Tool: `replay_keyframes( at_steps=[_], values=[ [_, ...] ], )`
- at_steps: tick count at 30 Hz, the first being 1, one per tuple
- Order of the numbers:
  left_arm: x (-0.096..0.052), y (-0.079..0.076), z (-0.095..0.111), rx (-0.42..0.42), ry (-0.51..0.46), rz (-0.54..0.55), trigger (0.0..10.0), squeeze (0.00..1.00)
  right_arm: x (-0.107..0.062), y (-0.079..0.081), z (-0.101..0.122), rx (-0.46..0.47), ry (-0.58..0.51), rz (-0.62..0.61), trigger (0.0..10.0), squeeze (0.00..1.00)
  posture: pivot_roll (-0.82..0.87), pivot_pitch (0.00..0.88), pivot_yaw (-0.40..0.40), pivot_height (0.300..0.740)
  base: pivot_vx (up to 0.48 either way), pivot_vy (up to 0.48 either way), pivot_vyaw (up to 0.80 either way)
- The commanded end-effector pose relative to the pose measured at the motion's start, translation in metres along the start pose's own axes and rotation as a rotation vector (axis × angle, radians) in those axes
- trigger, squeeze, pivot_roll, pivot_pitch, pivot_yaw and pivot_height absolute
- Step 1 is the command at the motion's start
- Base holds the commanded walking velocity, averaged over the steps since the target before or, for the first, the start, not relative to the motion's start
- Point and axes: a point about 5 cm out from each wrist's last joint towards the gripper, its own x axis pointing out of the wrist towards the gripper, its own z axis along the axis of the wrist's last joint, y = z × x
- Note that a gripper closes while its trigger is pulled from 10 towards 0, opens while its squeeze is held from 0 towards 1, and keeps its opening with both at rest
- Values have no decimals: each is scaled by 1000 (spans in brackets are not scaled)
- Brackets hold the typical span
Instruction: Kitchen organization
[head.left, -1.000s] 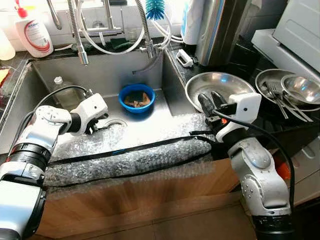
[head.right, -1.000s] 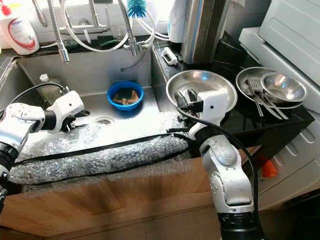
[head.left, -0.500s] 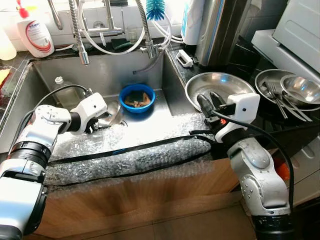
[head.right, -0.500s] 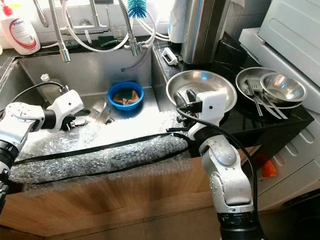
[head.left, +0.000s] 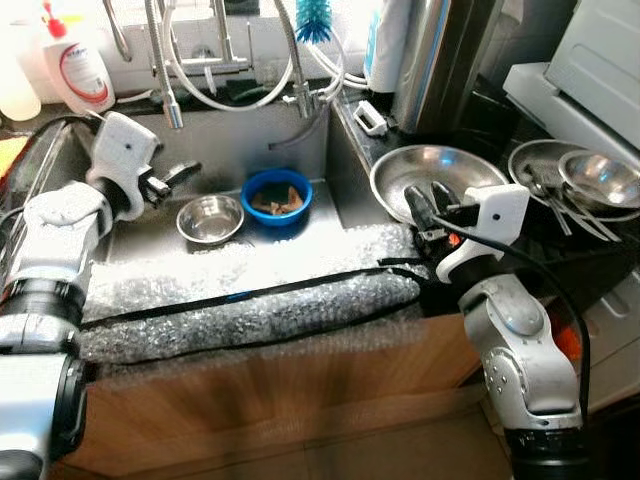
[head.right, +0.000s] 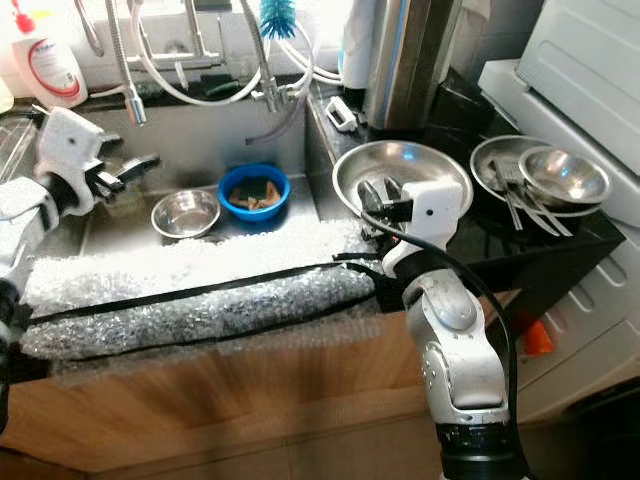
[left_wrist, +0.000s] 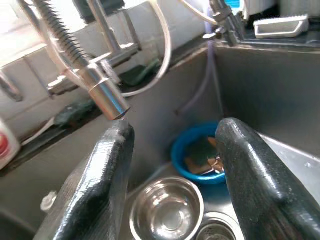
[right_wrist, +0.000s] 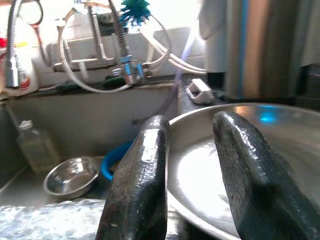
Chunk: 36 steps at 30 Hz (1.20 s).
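Near us, bubble wrap (head.left: 250, 300) drapes the sink (head.left: 230, 140) edge. Our right gripper (head.left: 428, 205), fingers apart, empty, hovers by the big pan (head.left: 440, 165) on the tabletop. Our left gripper (head.left: 175, 178), fingers spread, empty, hangs above the small steel bowl (head.left: 210, 218) on the sink floor beside the blue bowl (head.left: 275, 195). Both bowls now sit in the sink.
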Motion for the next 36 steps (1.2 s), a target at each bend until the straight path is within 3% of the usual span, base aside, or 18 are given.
replay_keyframes(
  at_steps=[1, 6, 8, 15, 25, 36],
  values=[
    [-8, 7, 4, 16, -43, 63, 10000, 0, 1, 0, 6, -3, -30, -3, 10000, 0, 69, 86, -7, 740, 0, 0, 0],
    [-37, 15, 3, 10, -122, 225, 10000, 0, 1, -1, 9, -7, -45, -20, 10000, 0, 56, 82, -4, 740, 0, 0, 0],
    [-52, 10, 0, -3, -147, 284, 10000, 0, 0, -4, 11, -4, -64, -35, 10000, 0, 56, 82, -4, 740, 0, 0, 0],
    [-76, -5, -7, -51, -168, 412, 10000, 0, -4, -14, 13, -5, -83, -96, 10000, 0, 48, 74, -13, 740, 0, 0, 0],
    [-86, -24, -10, -59, -127, 431, 10000, 0, -14, -26, 13, -44, -81, -160, 10000, 0, 33, 94, -21, 740, 0, 0, 0],
    [-90, -27, -9, -66, -111, 449, 10000, 0, -18, -34, 17, -58, -97, -208, 10000, 0, 31, 127, -17, 740, 0, 0, 0]
  ],
)
